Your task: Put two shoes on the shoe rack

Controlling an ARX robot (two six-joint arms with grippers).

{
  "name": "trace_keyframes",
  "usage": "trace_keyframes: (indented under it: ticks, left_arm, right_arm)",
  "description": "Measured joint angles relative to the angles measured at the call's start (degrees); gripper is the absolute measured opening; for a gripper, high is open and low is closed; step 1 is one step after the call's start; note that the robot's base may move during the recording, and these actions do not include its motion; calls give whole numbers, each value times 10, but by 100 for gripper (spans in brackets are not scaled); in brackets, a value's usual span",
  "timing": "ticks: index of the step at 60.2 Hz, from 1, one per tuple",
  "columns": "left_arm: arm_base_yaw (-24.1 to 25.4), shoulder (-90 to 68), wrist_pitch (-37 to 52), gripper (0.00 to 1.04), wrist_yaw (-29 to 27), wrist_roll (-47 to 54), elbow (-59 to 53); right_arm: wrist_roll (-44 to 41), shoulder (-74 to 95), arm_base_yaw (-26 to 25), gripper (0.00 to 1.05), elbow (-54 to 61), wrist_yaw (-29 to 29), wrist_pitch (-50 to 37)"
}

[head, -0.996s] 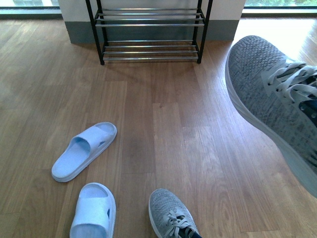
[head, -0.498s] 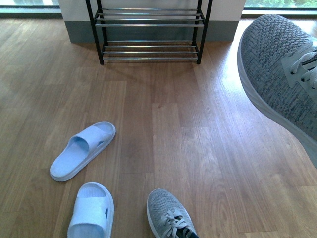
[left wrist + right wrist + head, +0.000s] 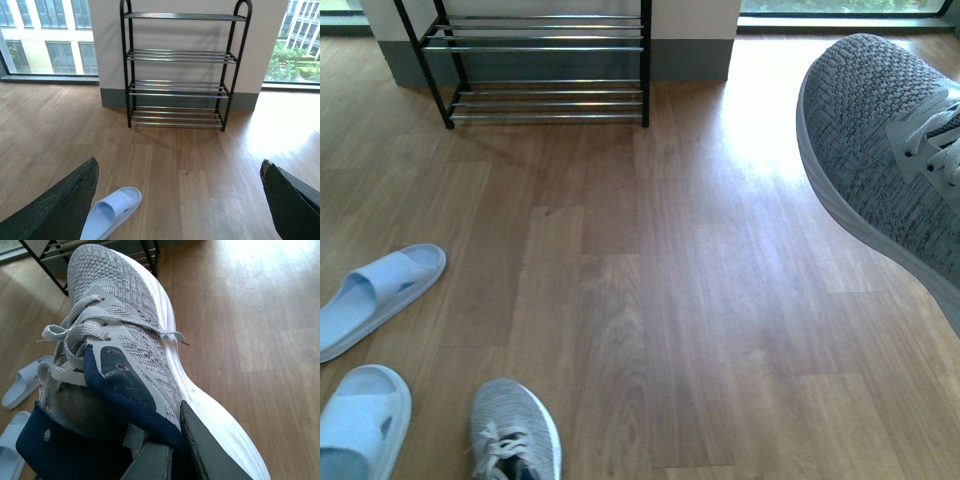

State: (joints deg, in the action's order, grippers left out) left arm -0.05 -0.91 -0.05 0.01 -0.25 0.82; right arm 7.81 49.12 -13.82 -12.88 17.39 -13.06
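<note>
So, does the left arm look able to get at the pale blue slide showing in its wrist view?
Probably yes: the left gripper is open and empty, and the pale blue slide lies on open floor below it with nothing between. The arm would have to descend and shift sideways.

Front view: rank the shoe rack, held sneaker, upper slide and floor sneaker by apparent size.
1. Shoe rack and held sneaker: about alike; the sneaker is near the camera and cropped.
2. Upper slide and floor sneaker: far smaller, about alike; this sneaker is cropped.
</note>
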Motion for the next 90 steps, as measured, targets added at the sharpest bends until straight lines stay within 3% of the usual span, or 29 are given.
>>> trace_keyframes:
  ticks: [21, 25, 26, 31, 39, 46, 58, 67, 90]
  left_arm:
    - [-2, -3, -3, 95, -9, -2, 2]
    - [-49, -85, -123, 95, -143, -69, 47]
    - [-61, -138, -173, 95, -207, -99, 70]
    - [-66, -263, -172, 95, -272, -138, 77]
    - [-48, -474, -20, 95, -237, -148, 75]
    - [-44, -828, 240, 95, -198, -145, 82]
    - [-71, -1188, 425, 95, -148, -151, 138]
    - [-79, -1392, 445, 95, -134, -150, 200]
    - [-77, -1512, 395, 95, -118, -131, 329]
  right_arm:
    - [1, 0, -2, 1, 0, -6, 0]
    - [1, 0, -2, 1, 0, -1, 0]
    - [1, 0, -2, 1, 0, 0, 0]
    - [1, 0, -1, 1, 0, 2, 0]
    - [1, 0, -1, 1, 0, 1, 0]
    - [1, 0, -1, 1, 0, -2, 0]
    - [1, 0, -1, 1, 0, -2, 0]
    - [1, 0, -1, 1, 0, -2, 0]
    - [1, 0, -1, 1, 0, -2, 0]
